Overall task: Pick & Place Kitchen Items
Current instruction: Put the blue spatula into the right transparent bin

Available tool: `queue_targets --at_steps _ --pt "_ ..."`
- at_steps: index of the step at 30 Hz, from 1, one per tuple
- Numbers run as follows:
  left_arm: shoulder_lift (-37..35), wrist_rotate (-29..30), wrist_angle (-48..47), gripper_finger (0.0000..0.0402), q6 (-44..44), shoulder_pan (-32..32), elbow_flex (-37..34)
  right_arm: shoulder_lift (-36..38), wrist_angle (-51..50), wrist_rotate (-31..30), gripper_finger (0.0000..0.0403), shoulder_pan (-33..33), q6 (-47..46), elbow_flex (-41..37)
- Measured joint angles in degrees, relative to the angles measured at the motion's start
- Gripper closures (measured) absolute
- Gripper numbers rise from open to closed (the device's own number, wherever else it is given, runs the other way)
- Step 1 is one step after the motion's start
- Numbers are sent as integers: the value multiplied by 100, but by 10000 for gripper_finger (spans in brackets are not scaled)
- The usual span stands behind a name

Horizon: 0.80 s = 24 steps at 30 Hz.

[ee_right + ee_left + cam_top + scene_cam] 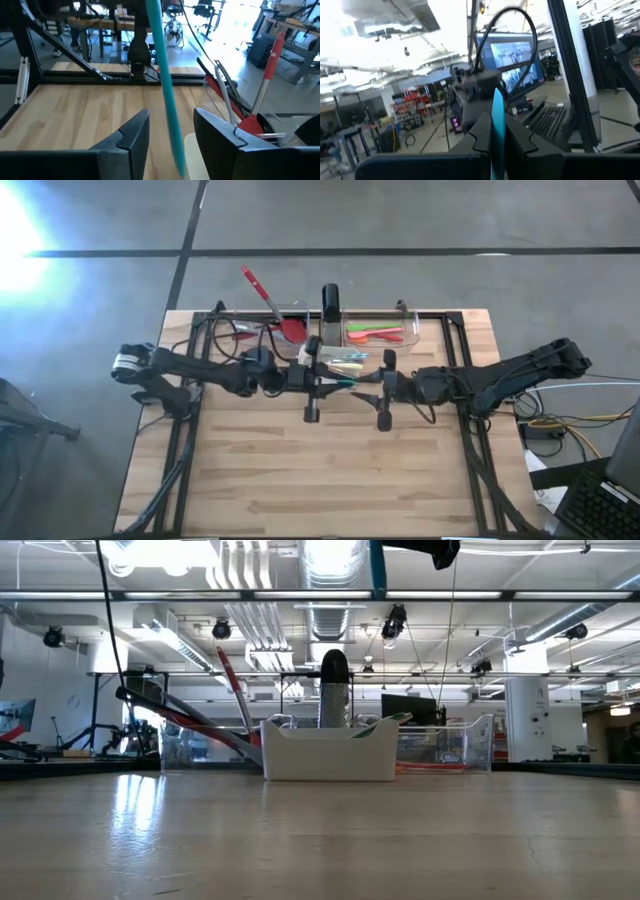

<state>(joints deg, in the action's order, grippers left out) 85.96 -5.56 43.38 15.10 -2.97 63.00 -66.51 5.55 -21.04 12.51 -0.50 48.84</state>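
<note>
Above dish [340, 363] – left claw [322, 378] pinches teal utensil [165, 85]; right claw [170, 132] spread.

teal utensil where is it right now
The teal utensil is clamped in the left hand, held above mid-table near the white dish, passing between the right hand's open fingers.

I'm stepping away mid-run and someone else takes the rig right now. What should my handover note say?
Left hand: shut on the teal utensil, held above the table's middle.
Right hand: open, fingers either side of the same teal utensil without touching it; a handover between the arms appears to be in progress.
Placed: green and orange utensils lie in the clear bin; the red spatula and dark utensils lean in the other bin; a few sit in the white dish.
Left: set the teal utensil down.
</note>
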Motion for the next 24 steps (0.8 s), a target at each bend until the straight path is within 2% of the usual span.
queue_targets --at_steps 8,11,15,16,21,24 --pt "273 -286 -305 378 85 49 533 -213 51 -15 258 -43 -59 0" --pt "285 -286 -403 378 86 53 594 -205 75 -18 284 -59 -73 0" --pt "240 -259 -442 378 95 53 597 -157 60 6 366 -59 -17 0" --pt "230 -253 -441 378 78 56 591 -157 56 8 375 -55 41 0" --pt "217 -255 -455 373 -63 68 561 -180 60 5 382 -52 36 0" --pt "205 -244 -536 335 -53 66 533 -171 29 -55 383 -50 30 0"
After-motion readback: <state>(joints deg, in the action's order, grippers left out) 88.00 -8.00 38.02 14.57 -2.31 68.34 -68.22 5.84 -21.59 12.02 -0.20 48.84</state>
